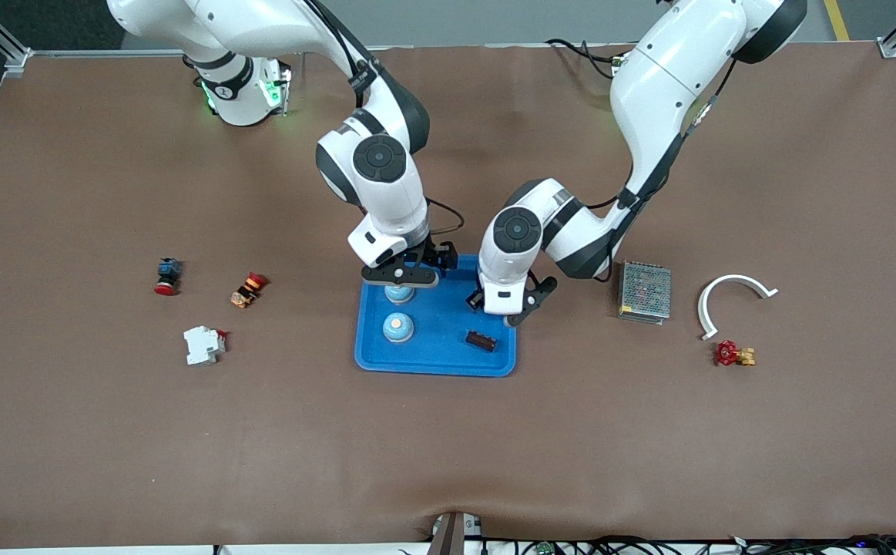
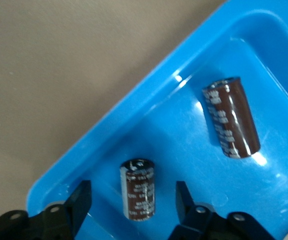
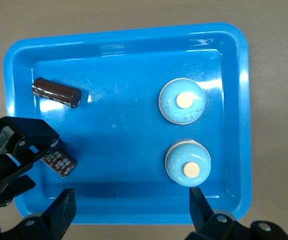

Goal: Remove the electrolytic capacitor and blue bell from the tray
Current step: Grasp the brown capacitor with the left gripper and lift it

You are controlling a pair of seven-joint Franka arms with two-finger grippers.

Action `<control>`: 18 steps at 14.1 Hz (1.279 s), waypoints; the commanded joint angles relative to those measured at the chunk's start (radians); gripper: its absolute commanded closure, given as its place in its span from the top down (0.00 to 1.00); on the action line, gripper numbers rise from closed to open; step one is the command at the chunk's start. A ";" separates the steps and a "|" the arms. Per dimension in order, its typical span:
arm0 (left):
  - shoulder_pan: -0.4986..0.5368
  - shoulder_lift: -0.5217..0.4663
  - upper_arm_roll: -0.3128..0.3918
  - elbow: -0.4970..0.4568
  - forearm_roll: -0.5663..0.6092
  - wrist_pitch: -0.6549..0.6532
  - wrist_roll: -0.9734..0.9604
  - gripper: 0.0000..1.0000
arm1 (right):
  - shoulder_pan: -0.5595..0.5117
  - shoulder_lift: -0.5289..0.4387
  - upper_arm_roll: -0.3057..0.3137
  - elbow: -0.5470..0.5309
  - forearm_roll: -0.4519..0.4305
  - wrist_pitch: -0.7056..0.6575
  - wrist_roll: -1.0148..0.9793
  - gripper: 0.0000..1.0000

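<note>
Showing pale printed markings too blurred to read, two dark-brown capacitors lay in the blue tray (image 1: pixel 434 362) on the brown table (image 1: pixel 448 447). One capacitor (image 2: pixel 138 189) sat untouched between the closing fingers of the left gripper (image 2: pixel 133 202), near the tray's corner; the other capacitor (image 1: pixel 481 340) lay beside it. Two blue bells (image 3: pixel 184 161) with cream buttons sat along the tray's edge toward the right arm. The right gripper (image 3: pixel 128 207) hung spread wide over them.
</note>
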 commanded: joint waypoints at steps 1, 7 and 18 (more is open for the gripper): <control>-0.021 0.023 0.012 0.025 0.035 0.014 -0.016 0.68 | -0.012 -0.008 0.000 -0.057 -0.026 0.047 -0.052 1.00; -0.016 0.035 0.011 0.025 0.126 0.014 -0.002 0.00 | -0.055 0.007 -0.001 -0.058 -0.095 0.048 -0.117 1.00; 0.191 -0.234 -0.010 0.014 0.164 -0.235 0.288 0.00 | -0.051 0.108 -0.001 -0.058 -0.111 0.094 -0.117 1.00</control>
